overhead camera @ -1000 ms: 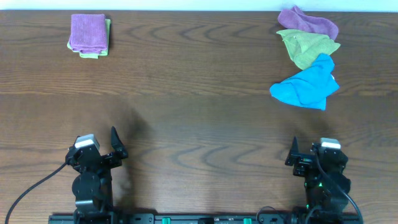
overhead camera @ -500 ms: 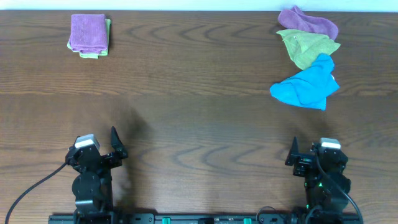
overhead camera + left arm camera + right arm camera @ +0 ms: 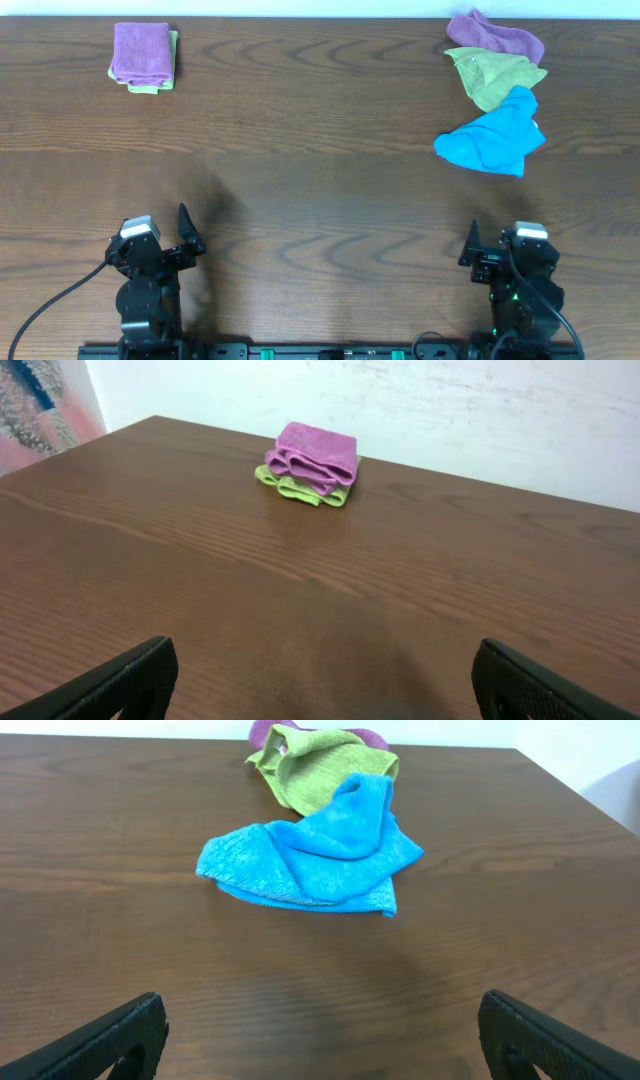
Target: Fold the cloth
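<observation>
Most of the scene is a brown wooden table [image 3: 320, 170]. The cloth [image 3: 488, 140] lies crumpled at its far right. Its far edge touches a rumpled yellow-green cloth [image 3: 497, 75], which touches a bunched purple cloth [image 3: 495, 35] behind it. At the far left, a folded purple cloth [image 3: 141, 52] rests on a folded yellow-green one [image 3: 152, 88]. The right gripper [image 3: 320, 1035], at the near edge, is spread wide and holds nothing; the cloth is ahead of it, well apart. The left gripper [image 3: 325, 680] also gapes empty and faces the folded pair, with the cloth well apart across the table to its right.
</observation>
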### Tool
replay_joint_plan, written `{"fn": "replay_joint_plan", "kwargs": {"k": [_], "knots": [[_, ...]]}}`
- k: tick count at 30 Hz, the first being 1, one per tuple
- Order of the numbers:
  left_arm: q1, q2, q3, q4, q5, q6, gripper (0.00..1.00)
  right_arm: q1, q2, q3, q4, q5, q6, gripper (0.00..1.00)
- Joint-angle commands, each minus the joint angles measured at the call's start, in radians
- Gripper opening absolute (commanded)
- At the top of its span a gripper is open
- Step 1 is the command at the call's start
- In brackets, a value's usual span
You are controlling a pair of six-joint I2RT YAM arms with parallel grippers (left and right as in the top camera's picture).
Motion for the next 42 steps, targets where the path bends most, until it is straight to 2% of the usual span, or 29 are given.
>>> {"fn": "replay_joint_plan", "kwargs": {"k": [1,3,8,11,14,18,23,28,30,33,34,35,37,39,42], "knots": [[-0.004,-0.006,-0.03,-0.005,0.001,-0.004,0.95,-0.016,-0.009,-0.013,0.05,-0.063,0.071,0.99],[-0.004,-0.006,-0.03,-0.005,0.001,-0.004,0.95,-0.015,-0.009,-0.013,0.105,-0.154,0.149,0.99],[-0.004,-0.006,-0.03,-0.005,0.001,-0.004,0.95,-0.016,-0.007,-0.013,0.34,-0.157,0.181,0.99],[-0.004,-0.006,-0.03,-0.005,0.001,-0.004,0.95,-0.016,0.04,-0.013,0.469,-0.153,0.246,0.99],[-0.004,-0.006,-0.03,-0.005,0.001,-0.004,0.95,-0.016,0.185,-0.013,0.562,-0.156,0.305,0.99],[-0.004,-0.006,-0.03,-0.005,0.001,-0.004,0.95,-0.016,0.581,0.052,0.714,-0.177,0.338,0.99],[-0.004,-0.006,-0.03,-0.005,0.001,-0.004,0.95,-0.016,0.973,0.28,0.64,-0.225,0.281,0.99],[-0.004,-0.006,-0.03,-0.005,0.001,-0.004,0.96,-0.018,1.302,0.585,0.369,-0.226,0.204,0.99],[-0.004,-0.006,-0.03,-0.005,0.001,-0.004,0.95,-0.018,1.382,0.679,0.284,-0.242,0.191,0.99],[-0.004,-0.006,-0.03,-0.005,0.001,-0.004,0.96,-0.018,1.409,0.706,0.261,-0.293,0.19,0.99],[-0.004,-0.006,-0.03,-0.005,0.001,-0.004,0.96,-0.018,1.409,0.706,0.266,-0.273,0.189,0.93],[-0.004,-0.006,-0.03,-0.005,0.001,-0.004,0.95,-0.018,1.409,0.706,0.269,-0.249,0.187,0.71],[-0.004,-0.006,-0.03,-0.005,0.001,-0.004,0.95,-0.018,1.417,0.706,0.259,-0.196,0.182,0.91],[-0.004,-0.006,-0.03,-0.005,0.001,-0.004,0.95,-0.018,1.45,0.706,0.237,-0.193,0.148,0.9],[-0.004,-0.006,-0.03,-0.005,0.001,-0.004,0.95,-0.018,1.511,0.706,0.198,-0.158,0.138,0.93]]}}
